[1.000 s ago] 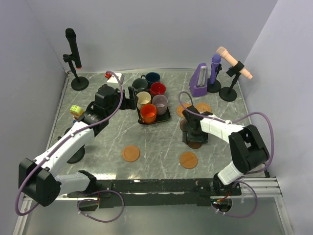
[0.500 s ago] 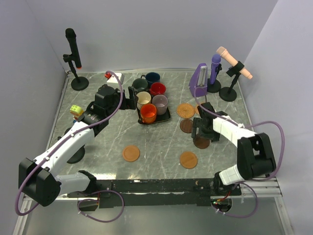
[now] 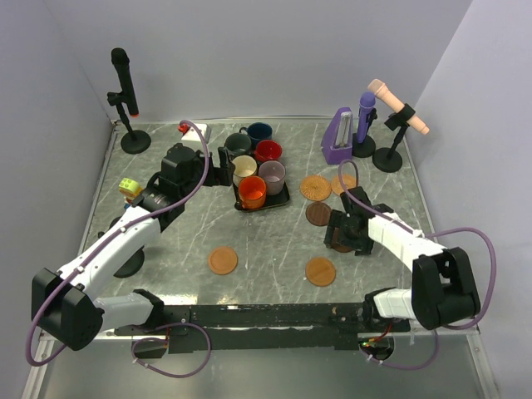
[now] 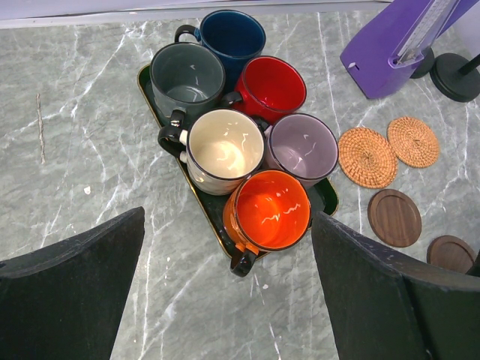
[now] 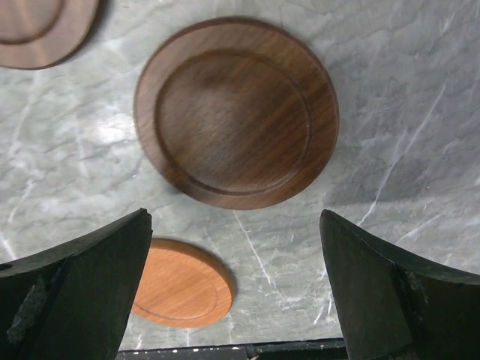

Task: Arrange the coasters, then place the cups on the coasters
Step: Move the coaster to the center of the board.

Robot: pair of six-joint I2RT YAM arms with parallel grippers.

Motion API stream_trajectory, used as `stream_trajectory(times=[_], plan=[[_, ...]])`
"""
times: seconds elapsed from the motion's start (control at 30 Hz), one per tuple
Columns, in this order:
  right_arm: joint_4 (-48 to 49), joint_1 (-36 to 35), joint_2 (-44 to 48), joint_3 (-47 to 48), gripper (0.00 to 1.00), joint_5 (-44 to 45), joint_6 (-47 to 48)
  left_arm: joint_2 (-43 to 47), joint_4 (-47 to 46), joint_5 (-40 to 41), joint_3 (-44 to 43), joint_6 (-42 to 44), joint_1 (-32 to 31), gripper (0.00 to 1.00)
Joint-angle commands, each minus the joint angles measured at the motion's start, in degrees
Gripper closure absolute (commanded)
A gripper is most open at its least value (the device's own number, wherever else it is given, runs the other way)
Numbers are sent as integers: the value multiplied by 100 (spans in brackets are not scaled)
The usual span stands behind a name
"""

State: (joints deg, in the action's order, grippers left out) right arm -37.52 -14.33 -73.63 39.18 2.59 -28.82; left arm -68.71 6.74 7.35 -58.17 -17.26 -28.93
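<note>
Six cups stand packed on a black tray (image 4: pixel 205 215): navy (image 4: pixel 232 34), grey-green (image 4: pixel 187 73), red (image 4: pixel 271 85), cream (image 4: pixel 225 146), mauve (image 4: pixel 302 146) and orange (image 4: pixel 272 208). My left gripper (image 4: pixel 227 251) hovers open above the orange cup's handle, holding nothing. Two woven coasters (image 4: pixel 367 156) (image 4: pixel 413 141) and a dark brown coaster (image 3: pixel 318 214) lie right of the tray. My right gripper (image 5: pixel 234 225) is open just above a second dark brown coaster (image 5: pixel 236 112), which lies flat on the table. Two smooth orange coasters (image 3: pixel 223 260) (image 3: pixel 320 271) lie nearer the front.
A purple stand (image 3: pixel 338 137) and three microphone stands (image 3: pixel 389 125) (image 3: pixel 126 104) line the back of the table. A small yellow-green toy (image 3: pixel 129 188) sits at the left. The black front rail (image 3: pixel 266 316) runs along the near edge.
My right gripper shifted right and opened fully over the dark brown coaster; its arm swung right, uncovering the woven coasters. The left arm has not moved.
</note>
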Motion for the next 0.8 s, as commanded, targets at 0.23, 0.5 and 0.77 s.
stream_trajectory(times=[0.23, 0.5, 0.77], plan=[[175, 9, -565, 11, 2, 461, -309, 182, -147, 3, -63, -6, -43, 3], [236, 140, -750, 125, 10, 409, -151, 182, -138, 29, -54, 12, -43, 3], [280, 387, -961, 283, 20, 207, 60, 191, -138, 64, -54, 21, -34, 3]])
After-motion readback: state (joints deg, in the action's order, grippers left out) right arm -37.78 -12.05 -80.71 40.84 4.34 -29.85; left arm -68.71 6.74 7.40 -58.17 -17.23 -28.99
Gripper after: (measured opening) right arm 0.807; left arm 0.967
